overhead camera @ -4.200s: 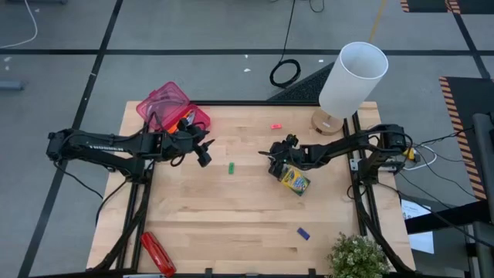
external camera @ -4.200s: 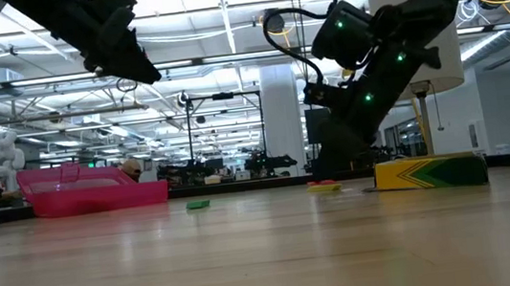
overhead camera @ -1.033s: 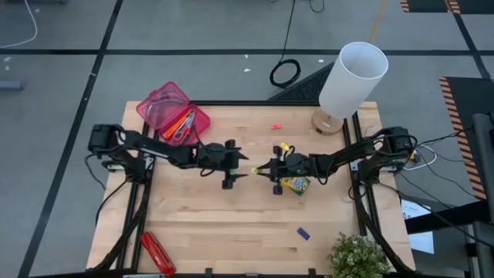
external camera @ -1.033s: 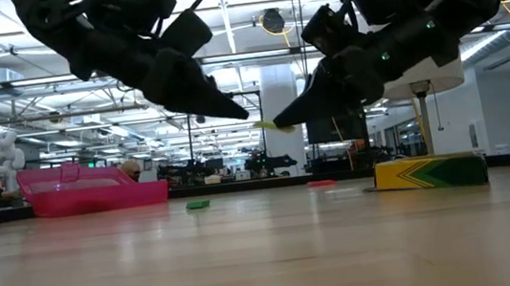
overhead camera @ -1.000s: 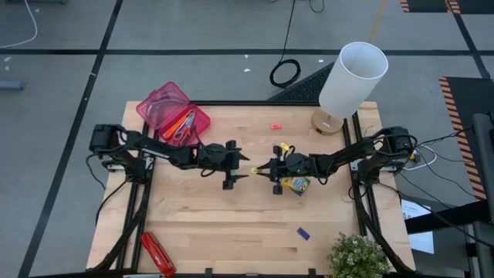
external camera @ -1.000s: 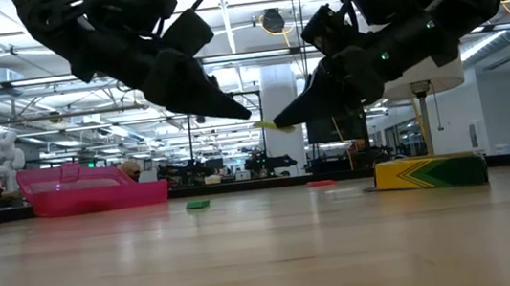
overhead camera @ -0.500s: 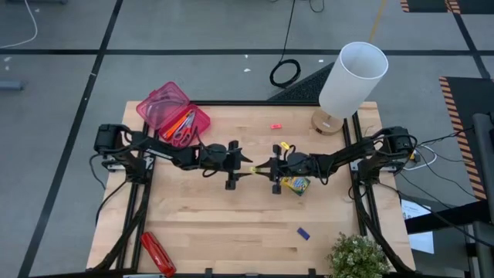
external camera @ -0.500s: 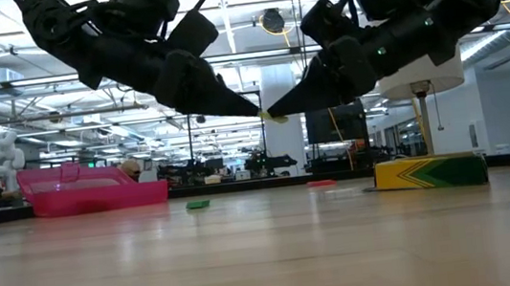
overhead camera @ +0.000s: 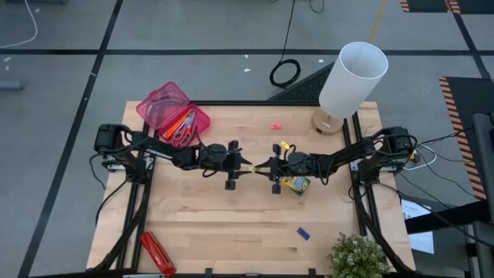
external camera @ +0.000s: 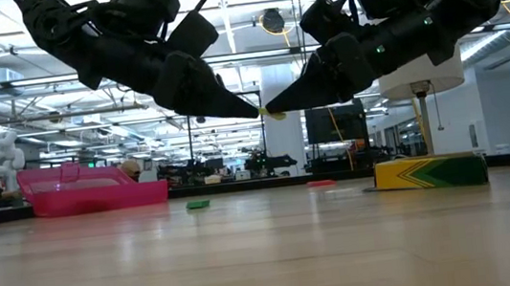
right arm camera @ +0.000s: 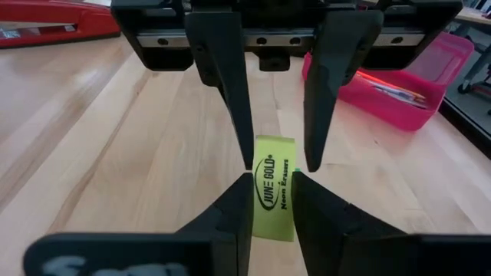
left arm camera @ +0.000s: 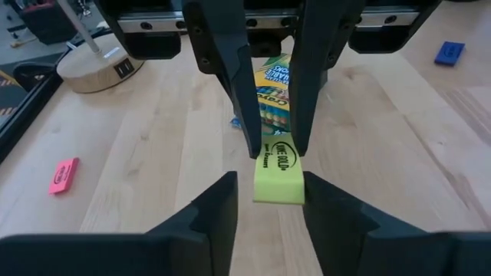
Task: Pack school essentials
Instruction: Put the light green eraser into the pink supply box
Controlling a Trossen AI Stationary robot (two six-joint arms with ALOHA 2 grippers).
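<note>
High view: both arms meet over the middle of the table (overhead camera: 231,232), tip to tip. Left gripper (overhead camera: 245,167) reaches in from the left, right gripper (overhead camera: 262,166) from the right. A yellow eraser (overhead camera: 255,167) sits between them, held above the wood.

Low view: the yellow eraser (external camera: 274,114) hangs well clear of the tabletop at the point where the two dark fingertip wedges come together.

Right wrist view: right gripper (right arm camera: 274,189) is clamped on one end of the yellow eraser (right arm camera: 274,186), fingers pressed to its two narrow sides. The eraser's long axis runs straight out along the fingers toward the other arm; printed text runs along that axis. The left arm's fingers (right arm camera: 230,77) flank the far end of the eraser with gaps showing on both sides.

Left wrist view: left gripper (left arm camera: 270,193) stands apart, its fingers either side of the near end of the yellow eraser (left arm camera: 279,175), not yet pinching.

Elsewhere: crayon box (overhead camera: 293,184) lies on the table just beside the right gripper. Pink tray (overhead camera: 170,116) near the far left corner holds scissors (overhead camera: 182,135) and pens. Pink eraser (overhead camera: 275,126) and blue eraser (overhead camera: 303,233) lie loose. Green eraser (external camera: 198,204) rests on the wood. Red stapler (overhead camera: 157,253) at the near left edge; lamp (overhead camera: 349,81) at the far right.
</note>
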